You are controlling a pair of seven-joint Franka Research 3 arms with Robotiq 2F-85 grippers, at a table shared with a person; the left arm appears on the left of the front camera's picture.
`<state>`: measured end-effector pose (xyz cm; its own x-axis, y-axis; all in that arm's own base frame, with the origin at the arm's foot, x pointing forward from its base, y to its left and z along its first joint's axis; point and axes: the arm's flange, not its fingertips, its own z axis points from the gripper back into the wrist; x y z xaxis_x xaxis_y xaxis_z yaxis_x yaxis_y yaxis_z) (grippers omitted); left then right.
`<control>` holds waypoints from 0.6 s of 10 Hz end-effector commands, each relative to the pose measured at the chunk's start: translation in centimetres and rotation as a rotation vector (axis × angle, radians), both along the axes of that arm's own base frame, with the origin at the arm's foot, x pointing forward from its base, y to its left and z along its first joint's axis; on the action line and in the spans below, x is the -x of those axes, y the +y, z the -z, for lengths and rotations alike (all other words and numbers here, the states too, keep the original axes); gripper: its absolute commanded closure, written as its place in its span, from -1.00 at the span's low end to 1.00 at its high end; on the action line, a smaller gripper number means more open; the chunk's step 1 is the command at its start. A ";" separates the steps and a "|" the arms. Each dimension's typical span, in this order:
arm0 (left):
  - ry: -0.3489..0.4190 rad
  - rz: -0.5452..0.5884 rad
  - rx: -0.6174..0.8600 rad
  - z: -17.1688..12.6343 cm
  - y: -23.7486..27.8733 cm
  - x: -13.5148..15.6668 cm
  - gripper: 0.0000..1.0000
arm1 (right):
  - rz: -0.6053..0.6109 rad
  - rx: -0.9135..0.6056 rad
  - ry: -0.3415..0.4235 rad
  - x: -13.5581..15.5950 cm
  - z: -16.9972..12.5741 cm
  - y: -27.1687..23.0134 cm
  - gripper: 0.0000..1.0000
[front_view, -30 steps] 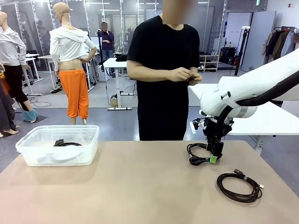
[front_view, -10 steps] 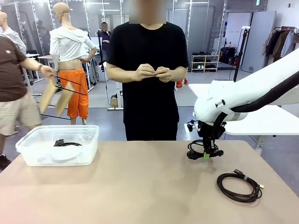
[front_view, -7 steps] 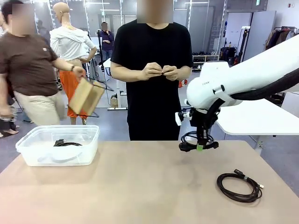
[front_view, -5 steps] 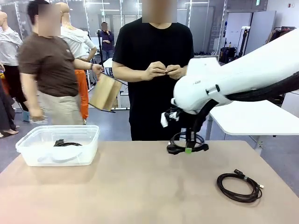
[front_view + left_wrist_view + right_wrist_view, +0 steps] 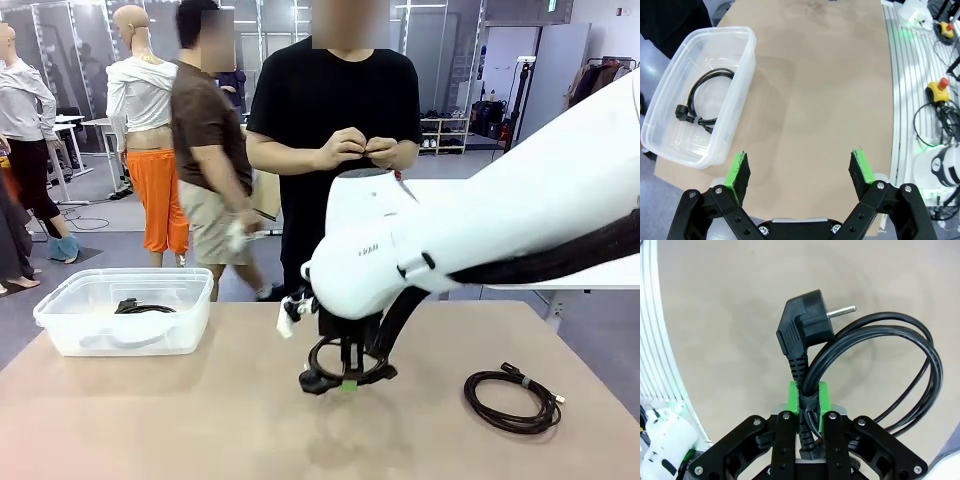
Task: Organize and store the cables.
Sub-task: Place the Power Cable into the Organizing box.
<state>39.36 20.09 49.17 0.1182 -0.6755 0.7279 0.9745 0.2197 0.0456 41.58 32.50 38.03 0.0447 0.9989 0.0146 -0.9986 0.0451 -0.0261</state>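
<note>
My right gripper (image 5: pixel 348 384) hangs over the middle of the table, shut on a coiled black cable (image 5: pixel 340 362) that it carries in the air. In the right wrist view the green pads (image 5: pixel 822 397) pinch the coil's tied part, and its black plug (image 5: pixel 805 329) with a metal pin juts up ahead of my right gripper (image 5: pixel 809 399). Another coiled cable (image 5: pixel 510 400) lies on the table at the right. A third cable (image 5: pixel 702 102) rests inside the clear plastic bin (image 5: pixel 742 37), also seen as the cable (image 5: pixel 143 307) in the bin (image 5: pixel 60 335) at the table's left. My left gripper (image 5: pixel 799 170) is open above bare table.
A person in a black shirt (image 5: pixel 335 110) stands at the far edge with both hands (image 5: pixel 365 148) together at the chest. Another person (image 5: pixel 210 150) walks past behind. A white table (image 5: pixel 590 265) stands at the right beyond the tabletop.
My right arm has carried the coiled cable leftward and toward me, from the right side to the table's middle. The passer-by behind has walked to the right. The left gripper stays open.
</note>
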 end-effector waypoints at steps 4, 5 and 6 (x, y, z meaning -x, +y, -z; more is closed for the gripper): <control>-0.002 -0.015 0.002 -0.2 -0.1 -0.1 -1.00 | -0.063 -0.041 0.040 2.9 1.5 1.7 1.00; -0.002 -0.015 0.002 -0.2 -0.1 -0.1 -1.00 | -0.047 -0.078 0.059 2.8 1.9 1.6 1.00; -0.002 -0.015 0.002 -0.2 -0.1 -0.1 -1.00 | 0.000 -0.116 0.079 2.5 2.3 1.4 1.00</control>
